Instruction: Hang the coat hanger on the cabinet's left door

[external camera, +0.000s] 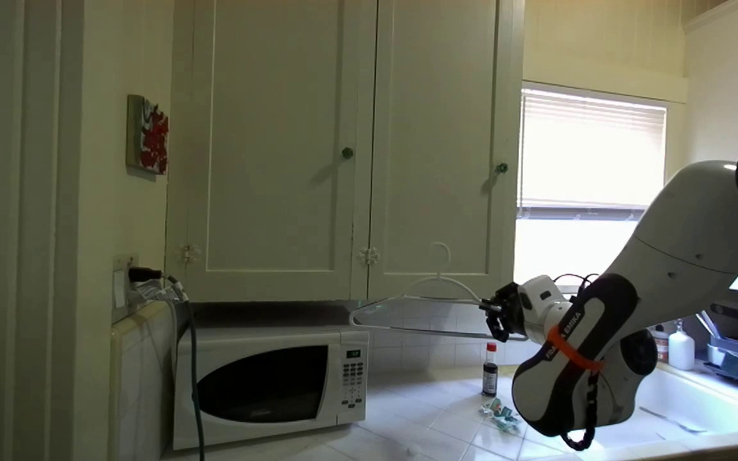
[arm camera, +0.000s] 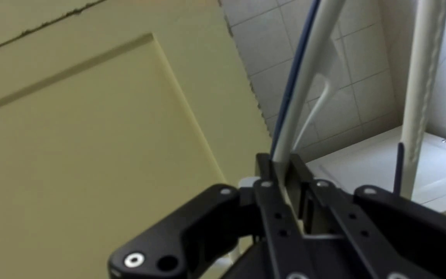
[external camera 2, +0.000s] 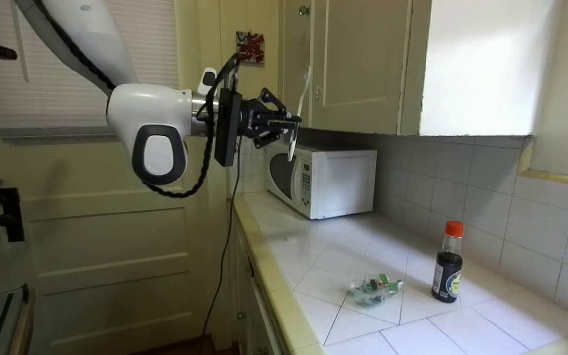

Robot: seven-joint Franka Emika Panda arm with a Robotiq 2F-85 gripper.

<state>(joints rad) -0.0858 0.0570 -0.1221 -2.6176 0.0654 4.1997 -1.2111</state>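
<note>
The black two-finger gripper [arm camera: 281,170] is clamped narrow on one sloping shoulder of the thin white coat hanger [arm camera: 308,77] (a dark line runs along that shoulder). Up in the air it is, hook on top, and in an exterior view the hook shows in front of the narrower-looking cream cabinet door [external camera: 439,141], near the bottom edge; whether they touch, I can't tell! Alongside, there's the wider cream recessed-panel left door [external camera: 273,134]. Below its bottom edge sits a boxy white microwave [external camera: 266,384], at the far corner of the white-tiled counter [external camera 2: 333,251]. On the tiles, a crumpled clear-plastic packet [external camera 2: 375,291] lies between front and back edges; a red-capped dark bottle [external camera 2: 447,273] stands upright, closer to the back edge.
</note>
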